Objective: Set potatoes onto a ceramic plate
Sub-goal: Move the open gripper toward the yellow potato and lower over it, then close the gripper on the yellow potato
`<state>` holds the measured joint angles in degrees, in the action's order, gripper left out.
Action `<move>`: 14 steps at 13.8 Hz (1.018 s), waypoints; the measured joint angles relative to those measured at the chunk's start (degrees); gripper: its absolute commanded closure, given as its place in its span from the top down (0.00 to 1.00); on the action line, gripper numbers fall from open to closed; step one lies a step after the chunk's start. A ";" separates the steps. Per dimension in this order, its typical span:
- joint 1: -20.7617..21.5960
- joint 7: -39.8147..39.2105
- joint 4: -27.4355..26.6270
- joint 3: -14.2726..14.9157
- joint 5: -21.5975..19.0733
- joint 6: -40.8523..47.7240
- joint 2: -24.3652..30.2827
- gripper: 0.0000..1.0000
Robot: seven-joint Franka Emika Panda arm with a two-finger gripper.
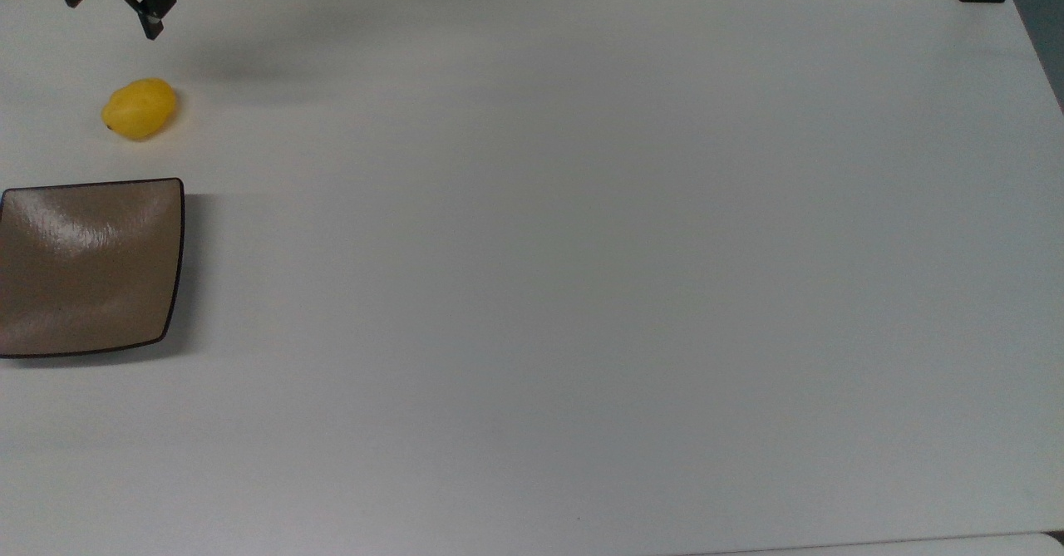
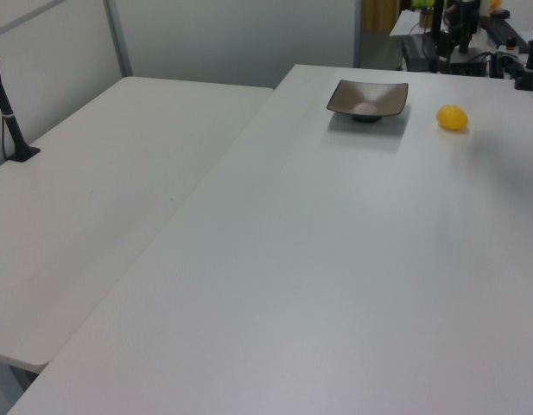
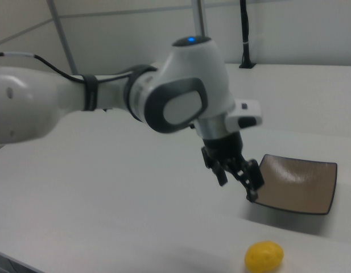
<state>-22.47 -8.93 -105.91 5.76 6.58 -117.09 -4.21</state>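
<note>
The potato lies on the table just below the gripper in the top view, beside the ceramic plate. Your gripper hangs wide and empty. The smooth oval probably slips: grasp its narrow middle.

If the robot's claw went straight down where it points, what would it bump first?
Probably the bare table, not the potato. The open gripper hangs above the table beside the potato, though depth is hard to judge.
</note>
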 measured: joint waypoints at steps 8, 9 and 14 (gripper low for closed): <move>-3.08 0.07 -0.97 -0.03 -4.44 -9.29 -9.82 1.00; -3.40 0.10 -0.98 -0.04 -4.44 -9.96 -10.74 1.00; -6.04 0.10 -0.94 -0.04 -4.44 -10.39 -12.88 1.00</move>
<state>-28.51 -8.83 -106.85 5.72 2.14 -127.48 -17.09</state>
